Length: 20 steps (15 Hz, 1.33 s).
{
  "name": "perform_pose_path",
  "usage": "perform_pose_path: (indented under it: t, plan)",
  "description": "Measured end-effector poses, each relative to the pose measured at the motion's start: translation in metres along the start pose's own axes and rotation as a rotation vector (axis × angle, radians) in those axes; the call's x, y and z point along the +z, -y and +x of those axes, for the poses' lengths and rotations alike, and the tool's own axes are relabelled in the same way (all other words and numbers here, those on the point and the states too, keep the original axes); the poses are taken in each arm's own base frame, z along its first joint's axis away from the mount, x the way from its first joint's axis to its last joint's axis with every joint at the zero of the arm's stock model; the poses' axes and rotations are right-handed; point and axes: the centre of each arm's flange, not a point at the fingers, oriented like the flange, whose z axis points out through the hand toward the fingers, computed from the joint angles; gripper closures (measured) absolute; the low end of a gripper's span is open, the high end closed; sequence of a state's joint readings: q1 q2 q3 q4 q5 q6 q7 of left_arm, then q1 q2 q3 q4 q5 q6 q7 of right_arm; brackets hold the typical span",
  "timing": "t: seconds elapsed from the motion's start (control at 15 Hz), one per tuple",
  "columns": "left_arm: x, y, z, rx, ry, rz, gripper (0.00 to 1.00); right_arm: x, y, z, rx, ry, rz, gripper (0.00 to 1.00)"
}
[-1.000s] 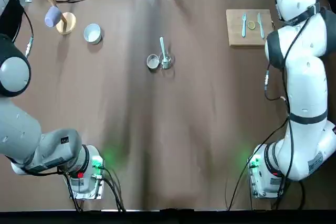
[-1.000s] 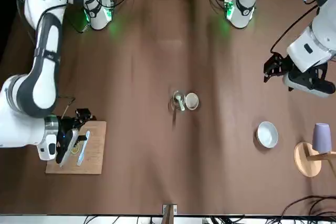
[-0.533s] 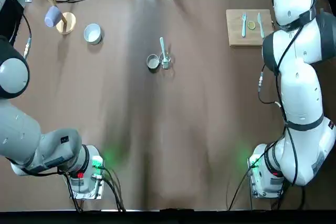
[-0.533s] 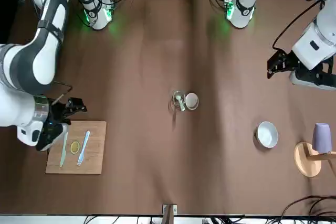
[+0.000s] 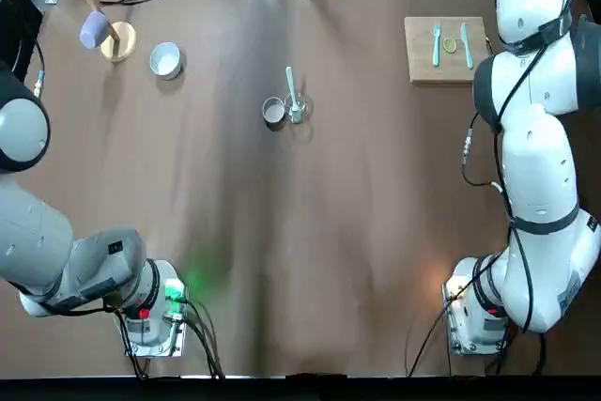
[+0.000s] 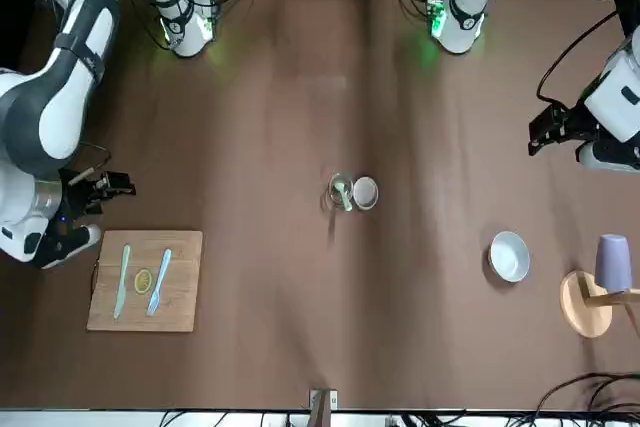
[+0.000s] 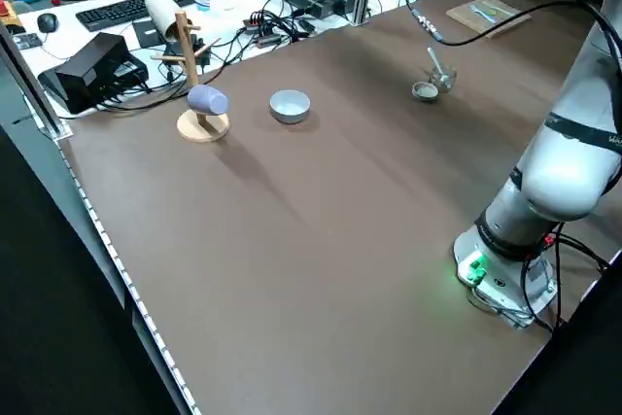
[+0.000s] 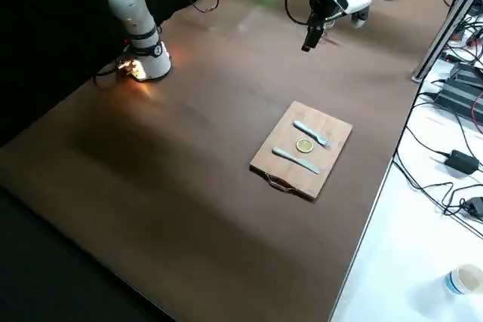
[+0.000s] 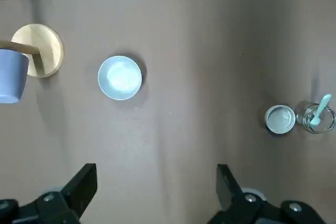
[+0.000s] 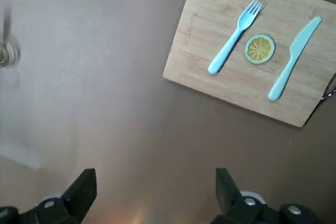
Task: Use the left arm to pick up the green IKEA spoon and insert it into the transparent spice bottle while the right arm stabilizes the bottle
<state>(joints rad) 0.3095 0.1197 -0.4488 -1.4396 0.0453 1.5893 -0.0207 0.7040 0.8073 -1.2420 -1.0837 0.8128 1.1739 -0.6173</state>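
Standing in the bottle (image 5: 297,112), mid-table, the spoon (image 5: 291,87) leans with its handle out over the rim toward the far edge; the wrist view shows its bowl down inside the glass. Spoon pale mint, slim and straight; bottle clear, round, shorter than the spoon.

Left to right, top view:
- Left gripper (image 6: 552,130) high over the table's left edge, well apart from the bottle, fingers (image 9: 84,184) spread wide, nothing between them.
- Mug stand (image 5: 115,39) with a lilac mug (image 5: 95,29), then a white bowl (image 5: 165,59), both near the far left corner.
- Broad bare brown table (image 5: 310,260) from the centre to the near edge; nothing on it between the arm bases.
- Small tin (image 5: 273,112) just beside the bottle on its left; cannot tell if touching.
- Cutting board (image 5: 445,49) at the far right, carrying a fork (image 5: 437,42), a lemon slice (image 5: 451,45) and a knife (image 5: 466,44), all apart from each other.
- Right gripper (image 6: 95,187) raised beyond the board near the far right edge, fingers (image 10: 83,186) wide apart, empty.

Nothing stands between either gripper and the bottle.
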Motion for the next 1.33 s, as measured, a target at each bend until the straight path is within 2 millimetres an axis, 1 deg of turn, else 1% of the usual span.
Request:
perform_pose_path:
  t: [0.33, 0.6, 0.67, 0.73, 0.87, 1.0, 1.13, 1.2, 1.33]
  plan:
    - [0.003, 0.0, 0.001, -0.015, 0.005, 0.004, 0.0, -0.006, -0.003, -0.006, 0.075, 0.003, -0.019, 0.0]
    - [0.007, -0.001, 0.002, -0.043, 0.013, 0.023, 0.0, -0.018, -0.013, -0.018, 0.144, -0.002, -0.037, 0.0]
    - [0.01, -0.006, 0.001, -0.053, 0.02, 0.018, 0.0, -0.02, -0.02, -0.021, 0.206, -0.005, -0.037, 0.0]
    - [0.011, -0.005, 0.0, -0.061, 0.021, 0.014, 0.0, -0.022, -0.024, -0.023, 0.237, -0.006, -0.035, 0.0]
    - [0.01, 0.001, -0.004, -0.075, 0.022, 0.013, 0.0, -0.021, -0.035, -0.026, 0.27, 0.025, -0.002, 0.0]
    - [0.009, 0.005, -0.005, -0.075, 0.019, 0.014, 0.0, -0.019, -0.054, -0.026, 0.279, 0.046, 0.037, 0.0]
    - [0.009, 0.005, -0.005, -0.074, 0.02, 0.014, 0.0, -0.025, -0.075, -0.033, 0.298, 0.037, 0.049, 0.0]
    - [0.01, 0.005, -0.005, -0.074, 0.022, 0.014, 0.0, -0.031, -0.078, -0.037, 0.307, 0.031, 0.037, 0.0]
    - [0.011, 0.005, -0.005, -0.074, 0.024, 0.014, 0.0, -0.045, -0.073, -0.043, 0.324, 0.021, -0.019, 0.0]
